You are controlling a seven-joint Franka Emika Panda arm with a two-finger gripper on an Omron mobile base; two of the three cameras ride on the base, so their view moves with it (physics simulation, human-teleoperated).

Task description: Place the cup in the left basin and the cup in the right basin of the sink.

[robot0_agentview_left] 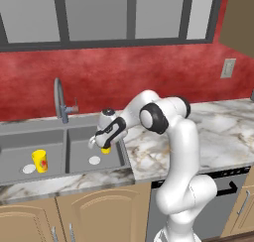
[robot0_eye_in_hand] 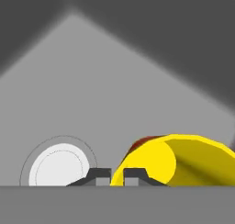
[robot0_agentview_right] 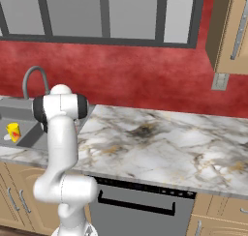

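Gripper (robot0_agentview_left: 102,146) is clamped on a yellow cup (robot0_agentview_left: 105,150), standing in the right basin (robot0_agentview_left: 79,144) of the sink (robot0_agentview_left: 30,132), near that bowl's pale drain (robot0_agentview_left: 94,160). Over in the left basin (robot0_agentview_left: 17,151) a second yellow cup (robot0_agentview_left: 39,160) stands upright beside its own drain (robot0_agentview_left: 29,169)

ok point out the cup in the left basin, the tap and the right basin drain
cup in the left basin (robot0_agentview_left: 39,160), left base view, its yellow side
tap (robot0_agentview_left: 58,94), left base view, curved neck
right basin drain (robot0_agentview_left: 94,160), left base view, pale disc
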